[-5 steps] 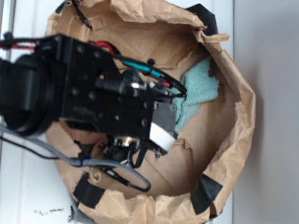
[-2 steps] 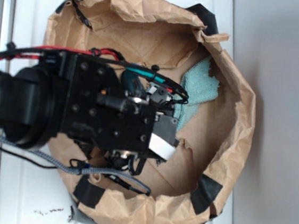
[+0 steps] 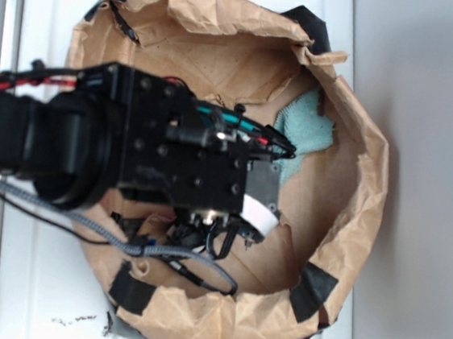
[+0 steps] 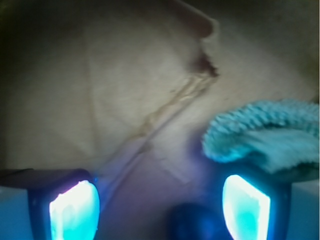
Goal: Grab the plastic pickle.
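Pickle: I can't confirm it anywhere. Exterior view: arm [image 3: 114, 158] covers the left and middle of the paper bowl [image 3: 342, 230]; blue cloth [image 3: 305, 133] sits top right. Wrist cam: gripper [image 4: 160, 205] fingers [image 4: 246, 207] spread, nothing btwn them except a blurry dark round blob [image 4: 192, 222] at bottom edge, prob the pickle, axis unreadable.

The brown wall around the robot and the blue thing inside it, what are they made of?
The wall looks like brown kraft paper: matte, creased, torn at the rim, patched with black tape. The cloth looks like terry towelling, light blue, with a looped, fuzzy pile. In the wrist view the paper floor shows folds and a small tear.
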